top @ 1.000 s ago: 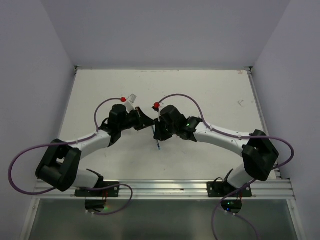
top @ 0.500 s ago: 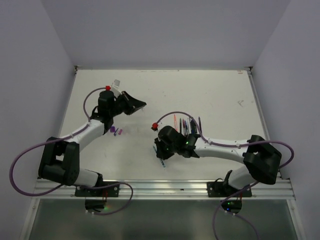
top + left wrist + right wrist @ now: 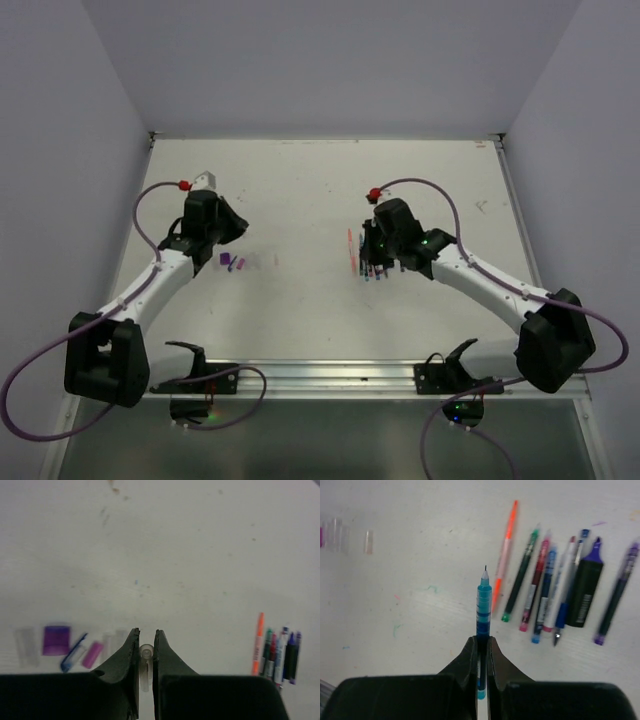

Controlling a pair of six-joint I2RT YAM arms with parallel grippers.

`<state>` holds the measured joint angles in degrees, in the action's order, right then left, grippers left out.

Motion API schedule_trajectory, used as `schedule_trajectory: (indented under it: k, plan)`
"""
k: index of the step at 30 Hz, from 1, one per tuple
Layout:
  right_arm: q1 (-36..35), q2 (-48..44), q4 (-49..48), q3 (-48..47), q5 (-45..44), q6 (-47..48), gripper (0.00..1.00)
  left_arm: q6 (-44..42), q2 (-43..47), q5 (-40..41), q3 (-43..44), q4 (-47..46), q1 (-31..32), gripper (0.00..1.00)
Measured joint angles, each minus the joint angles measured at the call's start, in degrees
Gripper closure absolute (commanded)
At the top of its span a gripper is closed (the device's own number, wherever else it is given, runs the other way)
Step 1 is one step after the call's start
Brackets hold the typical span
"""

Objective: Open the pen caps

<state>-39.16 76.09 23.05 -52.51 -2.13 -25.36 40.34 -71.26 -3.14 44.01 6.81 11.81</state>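
Both hands sit well apart over the table (image 3: 300, 180), each pinching something small.
We see wide bare table between the arms and walls close on three sides. Our left hand (image 3: 146, 632) is nearly closed on a clear cap (image 3: 145, 656), just beside the loose caps (image 3: 56, 640) lying in a row toward the table's left side. Our right hand (image 3: 481, 641) is clamped on a blue pen (image 3: 484, 602), bare tip forward, beside the row of pens (image 3: 545, 591).
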Motion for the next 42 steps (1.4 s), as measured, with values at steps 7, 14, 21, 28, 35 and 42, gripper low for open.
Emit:
schedule_trajectory:
  k: [7, 14, 21, 28, 35, 42]
  plan:
    - [17.05, -0.44, 4.04, -3.02, -0.07, 4.81, 1.0, -3.32, 2.08, 20.5, -4.61, 10.16, -3.67, 1.0]
    - [27.63, 1.77, 6.1, -3.21, 0.81, 7.02, 1.0, -3.56, -4.96, 26.82, -5.79, 12.5, -7.48, 1.0]
    - [28.94, 8.17, 5.68, -3.82, 2.03, 6.97, 1.0, -3.72, -7.89, 27.17, -6.29, 11.28, -8.59, 1.0]
    - [28.94, 12.79, 3.78, -3.82, 2.25, 6.8, 1.0, -4.22, -13.09, 26.08, -5.18, 8.48, -9.86, 1.0]
    - [28.94, 16.65, 1.75, -3.85, 2.27, 6.75, 0.98, -4.24, -15.98, 25.99, -3.23, 5.88, -10.58, 0.96]
    - [28.94, 19.76, 0.9, -4.13, 2.25, 6.82, 0.93, -4.17, -16.7, 24.33, -2.97, 3.37, -11.06, 0.79]
